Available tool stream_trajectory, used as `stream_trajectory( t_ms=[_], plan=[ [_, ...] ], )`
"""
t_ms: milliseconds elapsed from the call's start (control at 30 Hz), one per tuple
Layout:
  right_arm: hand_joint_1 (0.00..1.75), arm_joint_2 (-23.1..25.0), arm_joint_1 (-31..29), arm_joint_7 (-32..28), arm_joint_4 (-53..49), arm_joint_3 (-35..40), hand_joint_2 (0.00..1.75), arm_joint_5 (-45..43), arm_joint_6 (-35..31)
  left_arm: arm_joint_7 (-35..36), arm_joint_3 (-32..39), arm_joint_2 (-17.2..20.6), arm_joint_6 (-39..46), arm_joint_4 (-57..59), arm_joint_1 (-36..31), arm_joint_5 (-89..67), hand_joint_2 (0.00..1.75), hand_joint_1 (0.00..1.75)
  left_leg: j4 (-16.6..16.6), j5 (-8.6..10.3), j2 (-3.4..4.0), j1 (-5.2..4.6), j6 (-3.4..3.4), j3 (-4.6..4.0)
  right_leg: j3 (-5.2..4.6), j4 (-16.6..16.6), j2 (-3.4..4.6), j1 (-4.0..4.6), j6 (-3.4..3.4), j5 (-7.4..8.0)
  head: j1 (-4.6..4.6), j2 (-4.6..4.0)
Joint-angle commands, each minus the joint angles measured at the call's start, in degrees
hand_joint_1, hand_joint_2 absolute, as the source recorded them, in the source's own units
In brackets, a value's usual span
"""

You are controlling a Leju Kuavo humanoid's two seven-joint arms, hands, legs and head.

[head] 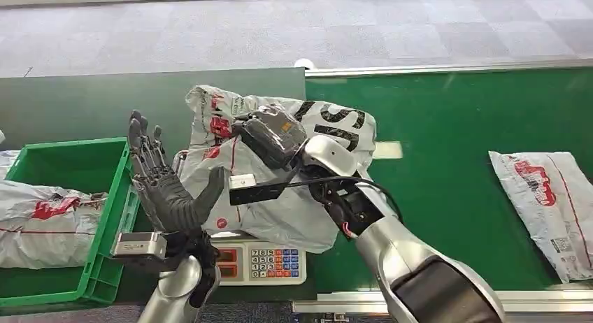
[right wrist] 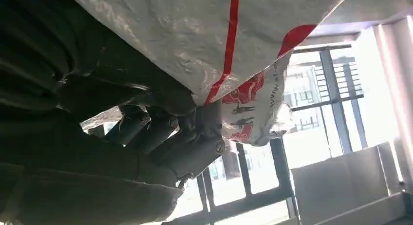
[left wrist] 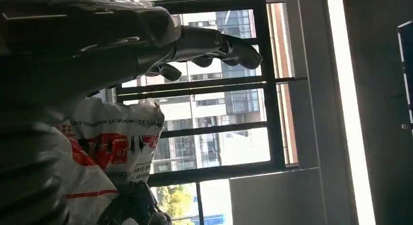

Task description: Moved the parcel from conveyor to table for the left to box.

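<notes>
Right hand (head: pixel 269 138) is gripping the parcel (head: pixel 280 197), a white poly mailer with red and black print, holding it up above the scale (head: pixel 262 261) at the near edge. Right wrist view: fingers (right wrist: pixel 195 152) are curling onto the underside of the bag. Left hand (head: pixel 164 190) is standing upright, released, fingers spread, palm facing the parcel, just left of it; cannot tell whether it's touching.

Green crate (head: pixel 98 218) is sitting left of the left hand, its right wall just beside that hand. Green conveyor belt (head: pixel 447 162) is running off to the right, bare green between the held parcel and the far-right bag, metal rail along its far edge.

Count: mailers 3 — one held, one lying in the crate (head: pixel 42 221), one lying on the belt at the right edge (head: pixel 549 204). Crates 1, scales 1.
</notes>
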Motion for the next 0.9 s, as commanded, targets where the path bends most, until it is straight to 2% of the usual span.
stream_trajectory(
  t_ms=[33,300,333,367,467,567,700,733,800,833,900],
  plan=[
    [1.75,0.88,-2.37,-0.20,5.00,2.74,1.75,-0.05,0.22,-0.18,0.12,1.17,0.37,1.95,-0.87,-0.02,1.75,0.00,0.01,-0.03,-0.03,0.11,-0.01,0.09,0.15,-0.10,0.04,0.12,-0.06,0.01,0.00,0.00],
    [1.75,1.20,-3.73,0.90,5.65,0.96,1.75,-2.83,1.64,-0.18,0.57,1.28,0.50,1.51,-0.45,-0.16,1.75,0.00,0.04,-0.06,-0.03,0.14,-0.02,0.08,0.16,-0.11,0.05,0.14,-0.07,0.01,0.00,0.00],
    [1.75,1.65,-5.27,6.76,8.09,5.60,1.75,1.93,6.19,-0.18,0.77,1.60,1.34,1.13,-0.14,-0.68,1.75,0.00,0.06,-0.06,-0.01,0.13,-0.02,0.06,0.12,-0.07,0.07,0.13,-0.07,0.00,0.00,0.00],
    [1.75,2.18,-5.51,9.27,8.78,8.36,1.75,4.67,7.99,-0.18,0.91,1.92,1.43,0.99,0.07,-0.64,1.75,0.00,0.04,-0.04,0.04,0.03,-0.01,0.03,0.03,-0.01,0.10,0.04,-0.04,0.00,0.02,0.00],
    [1.75,3.63,-4.88,15.96,11.77,10.85,1.75,6.92,17.54,-0.18,1.15,1.99,1.11,1.39,0.12,-0.75,1.75,0.00,0.00,-0.05,0.13,0.07,-0.03,0.10,0.10,-0.06,0.18,0.07,-0.06,0.02,0.02,0.00],
    [1.75,3.08,-4.28,20.98,12.55,12.44,1.75,8.51,23.60,-0.18,1.09,1.63,1.13,2.41,-0.15,-1.07,1.75,0.00,-0.03,-0.03,0.01,0.06,-0.02,0.12,0.14,-0.08,0.07,0.07,-0.05,0.01,-0.02,0.00],
    [1.75,1.99,-3.77,21.92,11.05,12.28,1.75,8.07,24.42,-0.18,0.94,1.40,0.97,3.05,-0.67,-1.09,1.75,0.00,-0.01,-0.02,-0.05,0.06,0.01,0.07,0.13,-0.07,-0.02,0.06,-0.02,-0.01,0.00,0.00],
    [1.62,1.87,-3.78,21.71,10.71,12.27,1.75,7.93,23.99,-0.18,0.97,1.30,1.10,3.21,-0.81,-1.01,1.75,0.00,0.00,-0.04,-0.05,0.12,0.01,0.10,0.18,-0.11,0.01,0.12,-0.04,0.00,0.02,0.00],
    [1.62,1.87,-3.61,21.07,10.36,12.14,1.75,7.22,23.10,-0.18,1.37,1.07,0.48,3.25,-0.95,-0.42,1.75,0.00,0.01,-0.02,-0.04,0.06,0.00,0.07,0.11,-0.05,-0.01,0.07,-0.02,-0.01,0.00,0.00],
    [1.71,1.90,-3.45,20.54,10.16,11.86,1.75,6.82,22.77,-0.18,1.38,1.03,0.39,3.28,-0.99,-0.41,1.75,0.00,0.01,-0.02,-0.08,0.13,-0.01,0.09,0.17,-0.11,-0.03,0.13,-0.05,0.00,0.02,0.00],
    [1.75,1.73,-2.71,17.64,9.50,10.86,1.75,5.09,21.08,-0.18,1.27,0.95,-0.26,3.48,-1.21,-0.29,1.75,0.00,0.02,-0.02,-0.13,0.17,-0.03,0.10,0.21,-0.14,-0.06,0.17,-0.07,0.00,0.00,0.00]
  ],
)
